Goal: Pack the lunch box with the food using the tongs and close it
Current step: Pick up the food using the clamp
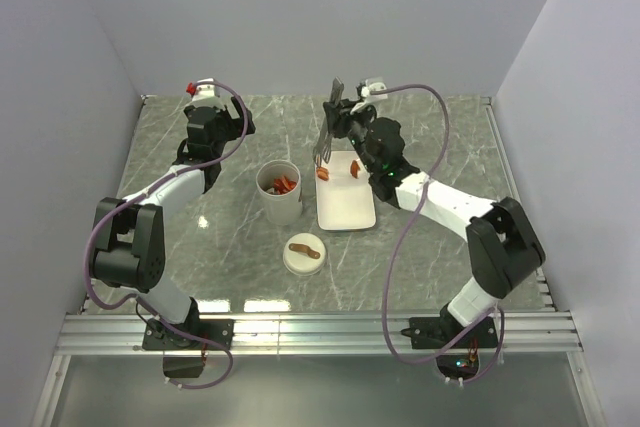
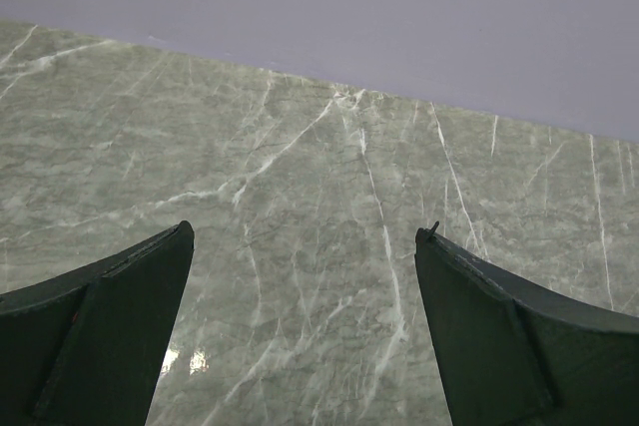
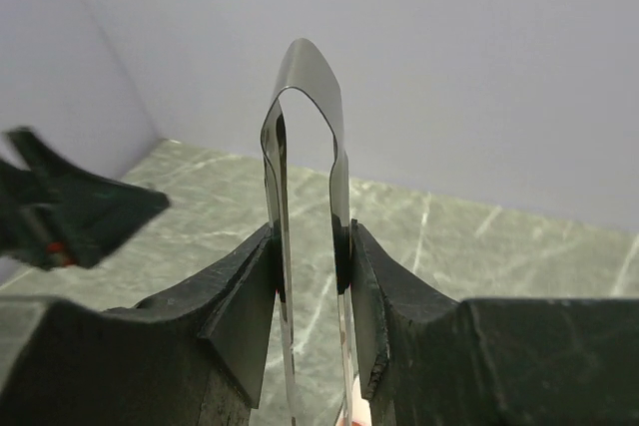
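Note:
The lunch box [image 1: 280, 197], a tall white cup, stands left of the plate with red-orange food [image 1: 283, 184] inside it. Its round cream lid [image 1: 302, 255] with the brown strap lies on the table in front of it. Two more red-orange pieces [image 1: 323, 173] [image 1: 356, 168] lie at the far end of the white plate [image 1: 347, 209]. My right gripper [image 1: 332, 125] [image 3: 312, 246] is shut on the grey metal tongs [image 1: 325, 139] [image 3: 306, 137], holding both arms upright, tips down over the plate's far left corner. My left gripper [image 1: 212, 112] [image 2: 305, 232] is open with nothing between its fingers, over bare table near the back wall.
The grey back wall runs close behind both grippers. In the right wrist view the left arm's dark gripper [image 3: 60, 212] shows at the left edge. Side walls bound the marble table [image 1: 440, 147] on both sides.

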Controlling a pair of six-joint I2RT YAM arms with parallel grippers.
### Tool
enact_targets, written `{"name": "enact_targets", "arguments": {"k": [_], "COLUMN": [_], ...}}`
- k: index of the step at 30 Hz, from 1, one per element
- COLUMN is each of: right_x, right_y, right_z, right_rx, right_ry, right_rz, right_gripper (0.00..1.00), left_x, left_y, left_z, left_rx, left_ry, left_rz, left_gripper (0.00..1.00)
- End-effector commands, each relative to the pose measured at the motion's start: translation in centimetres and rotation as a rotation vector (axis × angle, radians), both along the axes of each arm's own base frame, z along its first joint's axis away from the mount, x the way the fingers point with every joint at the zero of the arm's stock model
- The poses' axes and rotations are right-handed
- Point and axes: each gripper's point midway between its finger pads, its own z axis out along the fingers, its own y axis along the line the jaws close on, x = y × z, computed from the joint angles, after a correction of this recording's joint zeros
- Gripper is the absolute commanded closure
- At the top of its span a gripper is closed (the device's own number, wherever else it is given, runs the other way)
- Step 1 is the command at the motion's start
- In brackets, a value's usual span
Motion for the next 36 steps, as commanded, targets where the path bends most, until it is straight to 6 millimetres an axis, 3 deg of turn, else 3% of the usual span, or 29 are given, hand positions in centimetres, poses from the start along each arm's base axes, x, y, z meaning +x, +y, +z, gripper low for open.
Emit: {"name": "enact_targets", "arguments": {"k": [1, 7, 19, 26, 36], "right_x": [1.8, 3.4, 5.5, 5.6, 4.2], "right_y": [-1.5, -2.0, -2.7, -2.4, -2.8], "right_z": [0.5, -2.3, -4.9, -6.4, -7.6], "right_rx": [0.078, 0.059, 0.055, 0.062, 0.027], "right_ry": [0.000, 0.057, 0.121, 0.162, 0.214], "right_rz": [-0.118, -0.189, -0.222, -0.204, -0.199], "right_gripper": [0.59, 0.58, 0.57, 0.56, 0.55], "left_x": [0.8, 0.8, 0.9, 0.9, 0.9], "left_y": [0.2, 0.2, 0.1, 0.2, 0.1], "left_z": [2.3, 2.2, 2.2, 2.3, 2.2], "left_rx": [-0.014, -0.014, -0.014, -0.016, -0.016], "left_ry": [-0.061, -0.059, -0.058, -0.061, -0.059], "left_rz": [0.011, 0.011, 0.010, 0.010, 0.007], "left_gripper": [0.00, 0.01, 0.00, 0.01, 0.01]}}
